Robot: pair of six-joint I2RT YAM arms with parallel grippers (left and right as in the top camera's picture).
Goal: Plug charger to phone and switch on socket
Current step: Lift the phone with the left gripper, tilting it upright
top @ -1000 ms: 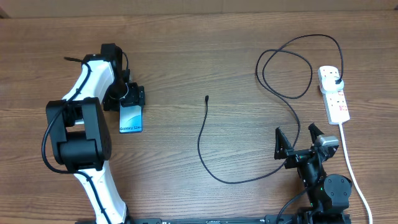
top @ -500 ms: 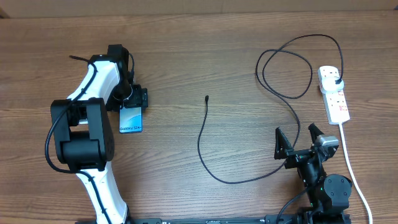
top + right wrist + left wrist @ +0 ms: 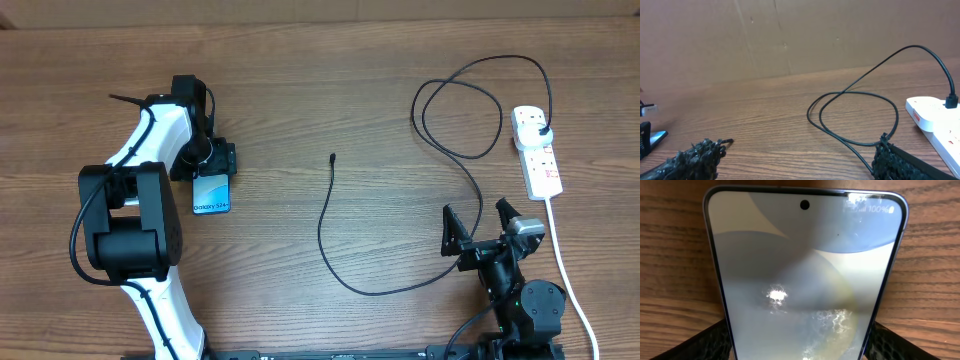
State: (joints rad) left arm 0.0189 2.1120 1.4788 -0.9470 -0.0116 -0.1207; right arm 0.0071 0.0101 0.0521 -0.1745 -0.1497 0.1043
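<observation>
The phone (image 3: 210,190) lies on the table at the left, its light blue screen lit. It fills the left wrist view (image 3: 805,275), with the black fingers of my left gripper (image 3: 209,160) closing on both of its long edges. The charger, a thin black cable (image 3: 325,235), runs from its small connector tip (image 3: 332,157) at mid-table in loops to a black plug (image 3: 541,131) in the white socket strip (image 3: 536,152) at the right. My right gripper (image 3: 481,226) is open and empty near the front edge, with the cable (image 3: 860,107) and socket (image 3: 935,120) ahead of it.
The socket's thick white cord (image 3: 568,275) runs down the right side to the front edge, close to my right arm's base. A brown cardboard wall (image 3: 790,35) stands behind the table.
My left arm has shifted slightly to the right, but the phone has barely moved. The right arm and the cable have not moved.
</observation>
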